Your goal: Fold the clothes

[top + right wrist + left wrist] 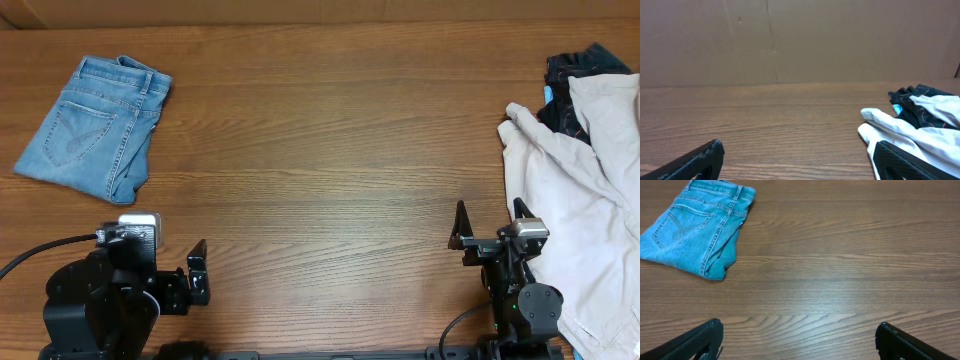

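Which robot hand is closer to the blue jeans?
Left. The left gripper sits just on the near side of the jeans; the right gripper is far across the table, beside the cream garment.

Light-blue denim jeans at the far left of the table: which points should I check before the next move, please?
1. Light-blue denim jeans folded into a compact bundle: ok.
2. Left pincer open and empty: ok.
3. Right pincer open and empty: ok.
4. Jeans lying apart from both pincers: ok.
5. Crumpled cream-beige garment clear of the right pincer: cannot tell.
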